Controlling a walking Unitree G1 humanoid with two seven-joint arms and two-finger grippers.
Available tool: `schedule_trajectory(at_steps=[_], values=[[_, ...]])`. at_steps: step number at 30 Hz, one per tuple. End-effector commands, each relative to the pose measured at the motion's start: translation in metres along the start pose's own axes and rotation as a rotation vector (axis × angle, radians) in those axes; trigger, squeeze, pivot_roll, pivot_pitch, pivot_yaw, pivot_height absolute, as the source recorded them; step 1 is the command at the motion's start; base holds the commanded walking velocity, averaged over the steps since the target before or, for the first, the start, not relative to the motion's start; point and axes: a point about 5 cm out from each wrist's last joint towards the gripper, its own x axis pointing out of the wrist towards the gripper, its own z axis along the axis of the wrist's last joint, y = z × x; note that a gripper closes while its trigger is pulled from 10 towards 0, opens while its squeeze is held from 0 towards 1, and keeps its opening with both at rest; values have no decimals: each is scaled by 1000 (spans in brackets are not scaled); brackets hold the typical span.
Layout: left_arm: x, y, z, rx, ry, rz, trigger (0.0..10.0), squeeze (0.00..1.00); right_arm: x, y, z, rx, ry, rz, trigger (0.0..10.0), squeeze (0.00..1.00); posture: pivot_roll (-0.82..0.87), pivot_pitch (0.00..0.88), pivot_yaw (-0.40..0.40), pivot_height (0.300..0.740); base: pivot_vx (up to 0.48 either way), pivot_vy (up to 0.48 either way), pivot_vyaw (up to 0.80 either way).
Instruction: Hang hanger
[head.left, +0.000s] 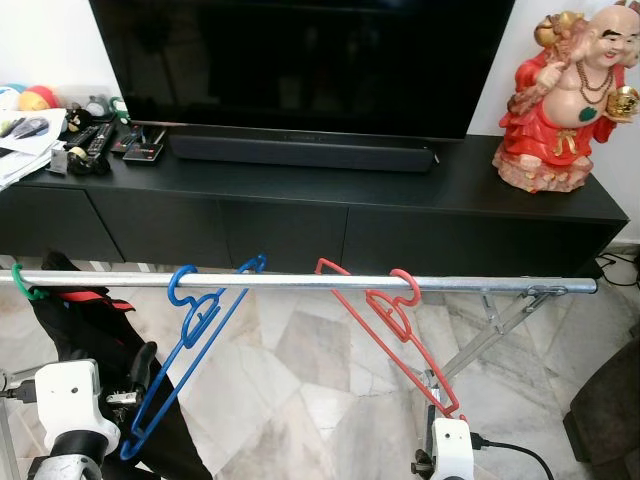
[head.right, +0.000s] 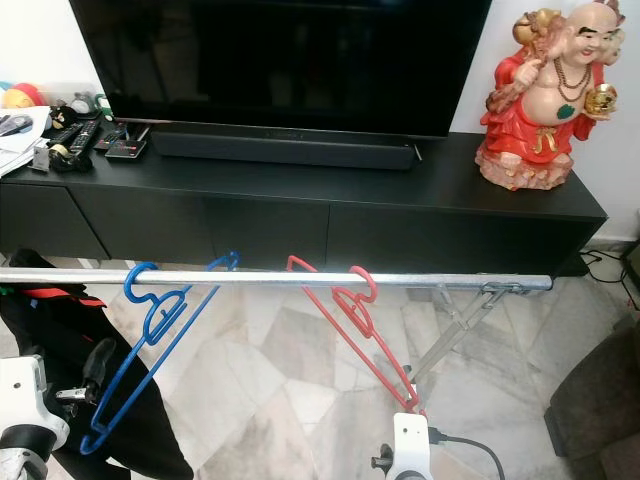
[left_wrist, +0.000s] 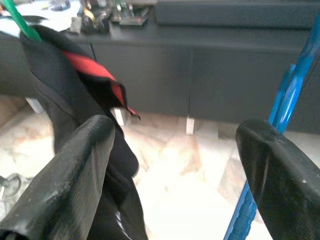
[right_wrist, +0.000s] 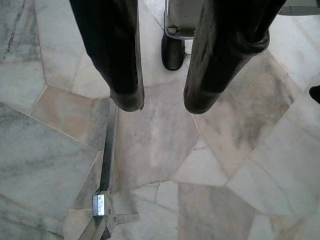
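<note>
A silver rail (head.left: 300, 283) runs across in front of me. A blue hanger (head.left: 185, 320) is hooked on it left of centre and hangs slanted down toward my left arm. A red hanger (head.left: 400, 310) is hooked right of centre, slanting down to the right. At the rail's left end a green hanger (head.left: 22, 285) carries a black and red garment (left_wrist: 75, 75). My left gripper (left_wrist: 172, 150) is low by the garment, open and empty, with the blue hanger (left_wrist: 287, 95) just beside one finger. My right gripper (right_wrist: 165, 100) hangs pointing at the floor, open and empty.
A black TV console (head.left: 300, 210) stands behind the rail with a TV, a soundbar (head.left: 300, 152), remotes and clutter (head.left: 90, 140) at its left and a red statue (head.left: 565, 100) at its right. The rack's folding legs (head.left: 490, 320) stand on the marble floor at the right.
</note>
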Motion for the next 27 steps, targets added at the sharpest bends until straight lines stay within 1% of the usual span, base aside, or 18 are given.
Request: schedule_trajectory(at_steps=[1,2,5,8,9,12,14,15,16,18,19,21,22,23,25,27], values=[[-1,-3,-15,21,78,-38,10000,0,0,-1,-2,11,12,-4,10000,0,-13,98,-17,740,0,0,0],[1,-6,-21,31,99,-65,10000,0,0,-1,-2,11,12,-4,10000,0,-16,97,-15,740,0,0,0],[2,-4,-30,55,143,-40,10000,0,0,-1,-2,12,12,-5,10000,0,-16,97,-15,740,0,0,0],[1,-2,-31,27,122,-14,10000,0,0,-1,-2,15,11,-8,10000,0,-24,99,-12,740,0,0,0],[-2,-3,-26,-7,78,-7,10000,0,0,-3,-2,13,11,-9,10000,0,-19,102,-16,740,0,0,0],[-4,-2,-23,-32,55,0,10000,0,0,-4,-1,8,12,-8,10000,0,-16,101,-17,740,0,0,0],[-5,0,-31,2,111,14,10000,0,0,-4,-1,6,12,-7,10000,0,-10,102,-19,740,0,0,0],[-6,-1,-39,4,154,4,10000,0,0,-4,0,5,12,-6,10000,0,-9,101,-19,740,0,0,0],[-7,-3,-49,4,209,-18,10000,0,0,-4,0,4,11,-5,10000,0,-11,101,-19,740,0,0,0],[-10,-7,-67,45,322,-65,10000,0,0,-3,0,4,10,-4,10000,0,-11,100,-17,740,0,0,0],[-10,-7,-67,45,322,-65,10000,0,0,-3,0,4,10,-4,10000,0,-11,100,-17,740,0,0,0],[-14,-10,-82,89,401,-88,10000,0,0,-3,1,4,9,-4,10000,0,-15,100,-16,740,0,0,0],[-14,-10,-85,99,411,-85,10000,0,0,-3,1,5,9,-5,10000,0,-17,100,-16,740,0,0,0],[-15,-9,-94,98,443,-46,10000,0,0,-3,0,6,8,-6,10000,0,-18,99,-15,740,0,0,0],[-15,-7,-101,67,469,-13,10000,0,0,-2,0,8,8,-7,10000,0,-20,98,-14,740,0,0,0],[-18,-6,-109,66,507,10,10000,0,0,-2,-1,8,9,-7,10000,0,-20,99,-14,740,0,0,0]])
